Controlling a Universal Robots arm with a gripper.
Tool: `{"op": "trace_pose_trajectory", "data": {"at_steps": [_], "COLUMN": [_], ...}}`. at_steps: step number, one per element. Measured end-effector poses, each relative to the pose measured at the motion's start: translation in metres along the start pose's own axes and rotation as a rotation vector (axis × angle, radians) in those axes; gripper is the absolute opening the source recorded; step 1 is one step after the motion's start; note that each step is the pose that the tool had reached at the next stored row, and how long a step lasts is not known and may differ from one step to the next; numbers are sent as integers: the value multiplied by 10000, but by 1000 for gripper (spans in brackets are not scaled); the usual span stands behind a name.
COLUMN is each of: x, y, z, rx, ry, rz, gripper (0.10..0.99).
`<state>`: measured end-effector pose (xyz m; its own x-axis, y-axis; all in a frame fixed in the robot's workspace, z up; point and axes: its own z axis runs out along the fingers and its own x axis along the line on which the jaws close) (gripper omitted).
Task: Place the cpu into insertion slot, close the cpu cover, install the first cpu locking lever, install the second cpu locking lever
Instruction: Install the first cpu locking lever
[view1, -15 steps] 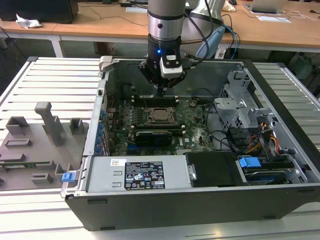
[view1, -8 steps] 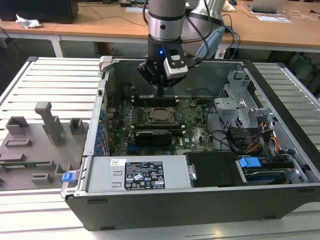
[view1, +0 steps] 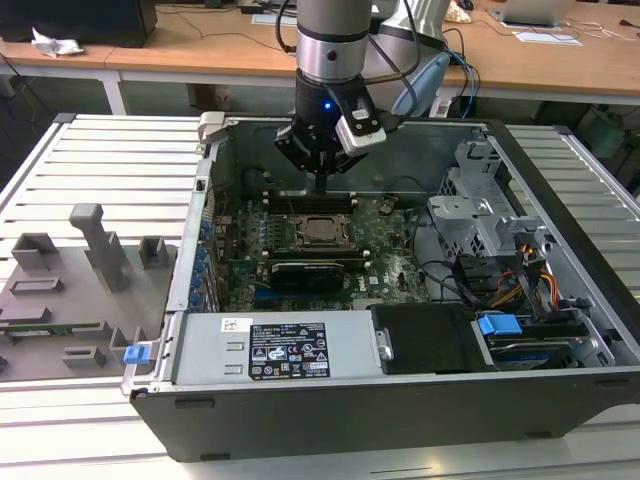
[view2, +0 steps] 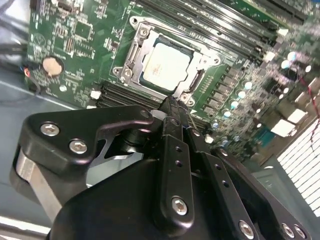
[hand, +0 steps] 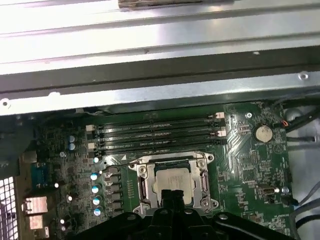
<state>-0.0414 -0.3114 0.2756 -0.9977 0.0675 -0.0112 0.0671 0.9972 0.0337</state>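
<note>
I see the cpu (view1: 322, 230) seated in the slot (view1: 302, 222) at the exterior view's centre, with the cover (view2: 136, 52) down around it. My claw (view1: 320, 185) hangs just above, fingers together and empty.

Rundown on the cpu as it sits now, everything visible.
The cpu is a flat square chip with a matte silver-grey metal face, lying face up in the insertion slot on the green board. The silvery cpu cover frames its edges, its face showing through the cut-out. The gripper hangs close above one edge, not holding it.
</note>
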Motion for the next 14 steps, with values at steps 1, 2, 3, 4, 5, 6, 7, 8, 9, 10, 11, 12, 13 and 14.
{"op": "trace_pose_trajectory", "data": {"at_steps": [1, 2, 3, 4, 5, 6, 7, 8, 9, 10, 11, 12, 13, 14], "x": [0, 0, 1, 1, 8, 21, 41, 85, 108, 136, 168, 196, 236, 266], "y": [0, 0, 0, 0, -1, -2, -3, -6, -8, -9, -12, -14, -16, -18], "z": [1, 2, 3, 4, 5, 5, 5, 5, 5, 5, 6, 7, 7, 8], "rx": [0, -5, -7, -8, -11, -15, -14, -14, -13, -13, -14, -14, -14, -13], "ry": [10, 29, 39, 42, 43, 44, 44, 45, 47, 46, 46, 46, 47, 46], "rz": [-186, -556, -776, -869, -956, -980, -982, -984, -984, -984, -985, -988, -989, -988], "gripper": [106, 106, 106, 106, 106, 106, 106, 106, 106, 106, 106, 106, 106, 106]}}
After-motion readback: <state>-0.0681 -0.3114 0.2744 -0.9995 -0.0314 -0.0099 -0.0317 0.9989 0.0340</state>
